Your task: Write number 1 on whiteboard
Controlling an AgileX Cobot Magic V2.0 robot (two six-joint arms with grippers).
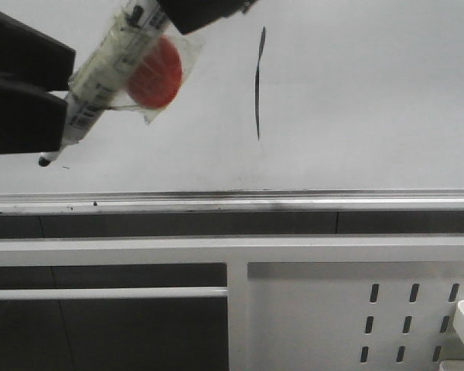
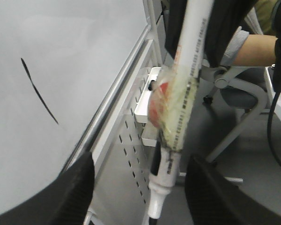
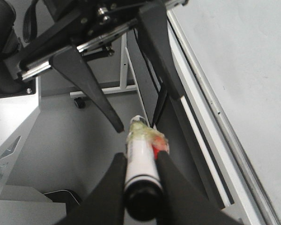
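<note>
The whiteboard point(image 1: 371, 93) fills the top of the front view, with its silver rail point(image 1: 294, 202) below. The number 1 point(image 1: 258, 81) is a thin black stroke on it; it also shows in the left wrist view point(image 2: 37, 91). My right gripper point(image 3: 140, 176) is shut on the white marker pen point(image 3: 139, 154), which has a red disc point(image 1: 156, 71) taped to it. The pen slants down to the left, its tip point(image 1: 45, 160) out in front of the board, away from it. My left gripper point(image 2: 140, 197) is open, its black fingers point(image 2: 75, 194) on either side of the pen's tip end, not touching it.
A white perforated frame panel point(image 1: 332, 309) stands below the board, with a small white tray point(image 2: 147, 101) on it. In the left wrist view a person's arm point(image 2: 253, 49) and an office chair point(image 2: 239, 96) are beyond the frame.
</note>
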